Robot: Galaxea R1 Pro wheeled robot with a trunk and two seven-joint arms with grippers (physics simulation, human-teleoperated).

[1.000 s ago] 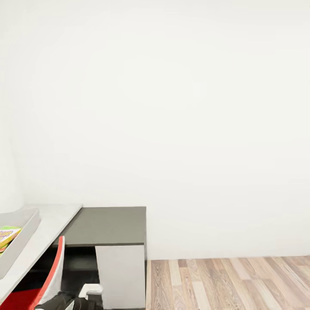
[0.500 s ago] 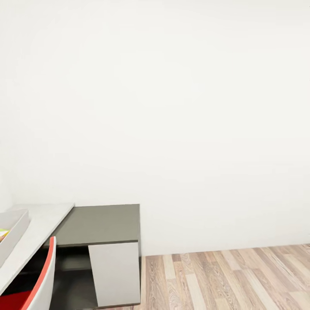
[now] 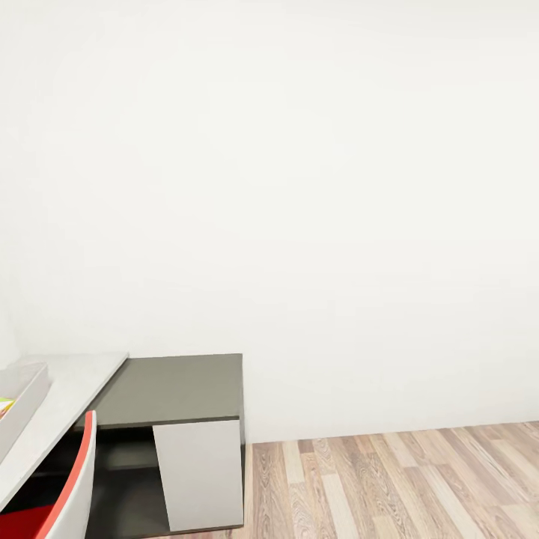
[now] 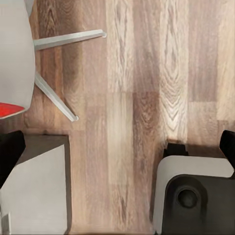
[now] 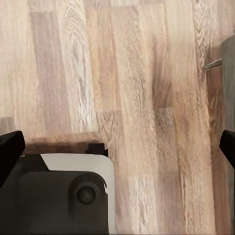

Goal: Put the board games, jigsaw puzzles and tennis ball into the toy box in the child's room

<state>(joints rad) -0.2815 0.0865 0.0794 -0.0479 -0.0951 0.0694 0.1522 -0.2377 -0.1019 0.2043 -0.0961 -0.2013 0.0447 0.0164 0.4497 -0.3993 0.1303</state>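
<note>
Table (image 3: 82, 374) pale grey, side section dark

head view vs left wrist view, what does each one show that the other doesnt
In the head view: a white wall, the table top with its dark grey side section, and a corner of the toy box at the left edge. In the left wrist view: the chair's metal legs, the robot's base, and the left pincer, open over bare floor. Shared: the wood plank floor and the red and white swivel chair.
</note>
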